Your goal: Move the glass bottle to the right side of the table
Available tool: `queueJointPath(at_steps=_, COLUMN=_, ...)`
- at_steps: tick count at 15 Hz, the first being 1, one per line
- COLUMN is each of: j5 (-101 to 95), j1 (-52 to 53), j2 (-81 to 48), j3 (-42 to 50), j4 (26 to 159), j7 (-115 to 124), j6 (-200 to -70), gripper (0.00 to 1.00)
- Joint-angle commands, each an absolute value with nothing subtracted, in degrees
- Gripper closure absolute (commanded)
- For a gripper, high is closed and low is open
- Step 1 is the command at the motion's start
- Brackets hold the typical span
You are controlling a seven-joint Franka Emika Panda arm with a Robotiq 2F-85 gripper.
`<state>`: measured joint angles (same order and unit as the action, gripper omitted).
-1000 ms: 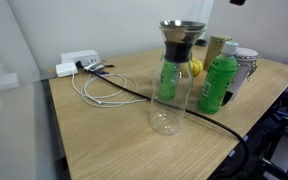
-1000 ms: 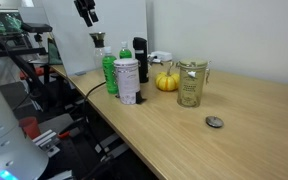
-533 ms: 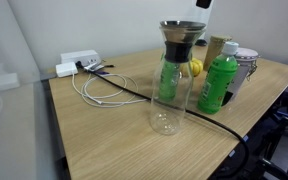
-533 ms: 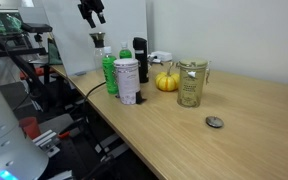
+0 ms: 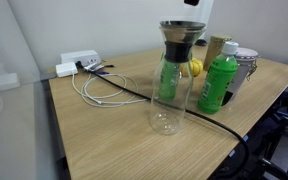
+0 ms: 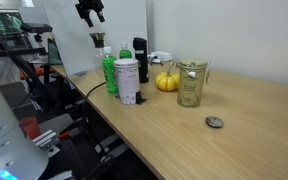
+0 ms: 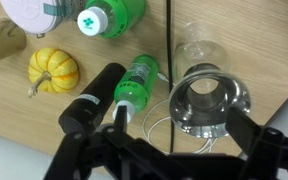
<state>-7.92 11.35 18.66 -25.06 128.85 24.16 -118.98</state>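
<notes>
Light wood-grain table [image 5: 89,140] carries the glass bottle [image 5: 174,78] upright near one edge, with a black cable [image 5: 134,92] passing close by its base and a green plastic bottle [image 5: 219,85] just beside it. Above hangs the gripper [image 6: 91,12], fingers spread wide and holding nothing. In the wrist view the bottle's dark collar lies nearer one finger than the other. The approach looks to be the step in hand. Next comes descending with one finger inside the collar's mouth and one outside, then closing on its rim without nudging the neighbours.

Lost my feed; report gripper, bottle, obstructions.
Gripper open, hovering above tall clear glass carafe with dark collar, no contact. Carafe upright on light wood table. Green plastic bottle close beside; black cable by base.
</notes>
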Motion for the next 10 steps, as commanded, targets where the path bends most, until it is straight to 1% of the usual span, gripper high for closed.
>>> queueJointPath(at_steps=1, j5=-9.0, j1=11.7, j2=16.0, j3=-24.8, j4=129.1, j7=27.8, j6=-120.2, gripper=0.00)
queueJointPath(at_steps=5, j5=-9.0, j1=11.3, j2=13.2, j3=-24.7, j4=129.1, j7=37.1, j6=-122.5, gripper=0.00)
queueJointPath(at_steps=10, j5=-7.6, j1=11.5, j2=12.4, j3=-22.0, j4=129.8, j7=43.3, j6=-122.6, gripper=0.00)
